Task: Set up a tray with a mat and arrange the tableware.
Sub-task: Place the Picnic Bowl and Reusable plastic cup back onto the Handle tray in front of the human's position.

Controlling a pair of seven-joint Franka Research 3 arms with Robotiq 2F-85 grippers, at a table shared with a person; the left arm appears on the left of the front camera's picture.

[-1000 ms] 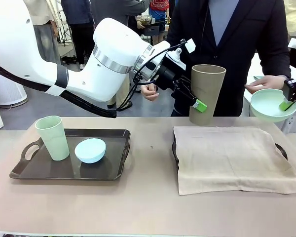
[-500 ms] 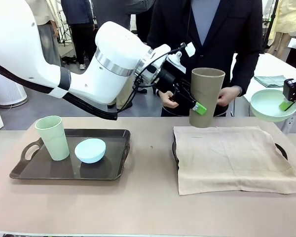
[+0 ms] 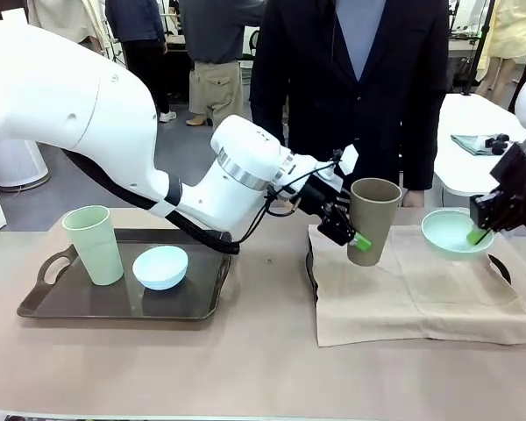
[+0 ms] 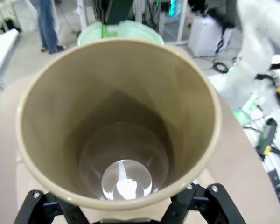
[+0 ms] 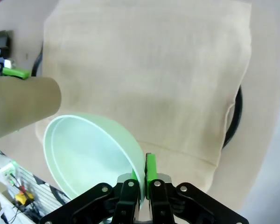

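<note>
The mat [image 3: 421, 285] covered the tray [image 3: 501, 267]; my left gripper [image 3: 358, 235] clasped the taupe tumbler [image 3: 374, 210], right gripper [image 3: 478, 235] pinched the mint bowl [image 3: 449, 231], neither released.

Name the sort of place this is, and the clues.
Likely a robotics lab or demo hall: a white robot arm holds a taupe tumbler, loose cables lie about, and bystanders stand behind.

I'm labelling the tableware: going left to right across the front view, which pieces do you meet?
pale green tumbler → light blue bowl → taupe-brown tumbler → mint green bowl
</note>
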